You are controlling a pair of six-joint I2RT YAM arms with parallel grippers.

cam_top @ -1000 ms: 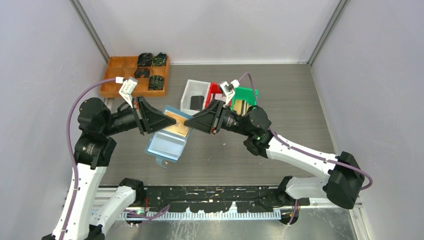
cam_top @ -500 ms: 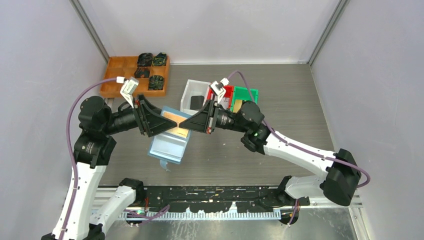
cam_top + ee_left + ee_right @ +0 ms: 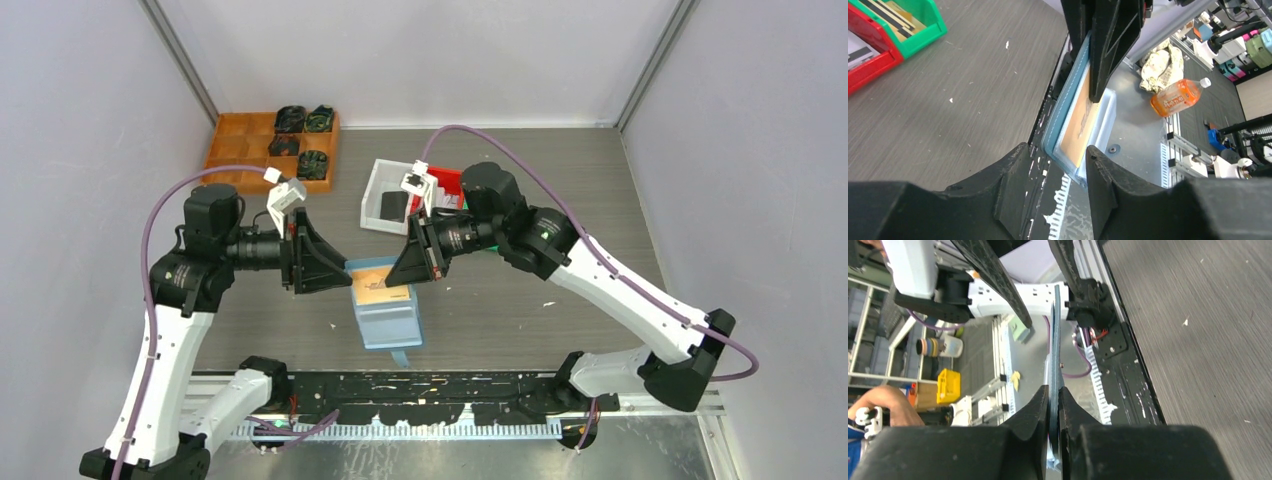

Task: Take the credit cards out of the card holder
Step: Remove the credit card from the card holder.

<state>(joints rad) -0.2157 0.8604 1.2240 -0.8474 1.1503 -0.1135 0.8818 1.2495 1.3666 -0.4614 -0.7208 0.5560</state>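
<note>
The small slate-blue soft folding card holder [image 3: 388, 322] is held up over the grey wood-grain desk [image 3: 580, 200], close to the middle of its near edge, with its small tab [image 3: 400, 357] hanging toward the black rail. It lies open, and a thin tan-orange plastic credit card [image 3: 377, 287] shows on its inner face, toward the far end.

The right gripper [image 3: 396, 278] is clamped tight on that far end. In its own wrist view the fingers are pressed together on the thin blue edge, and from the left wrist one black finger lies across the top of the card's face. The left gripper [image 3: 338, 268] stands spread wide at the holder's left side. Its two fingers straddle one end of the holder, with clear daylight along one finger; whether the other finger touches cannot be told.

The two claws meet nose to nose and cover part of the card from above. The right arm reaches across the bins at the middle of the far side. A white plastic bin [image 3: 372, 195] with a flat black item [image 3: 394, 204] inside sits just beside a red plastic bin [image 3: 450, 180], and a green plastic bin [image 3: 923, 37] stands next to the red one. A wooden compartment tray [image 3: 225, 160] with dark lumpy pieces [image 3: 313, 165] sits by the far left corner, well apart from the holder. An orange drink bottle [image 3: 1178, 97] lies beyond the near edge, off the desk.
</note>
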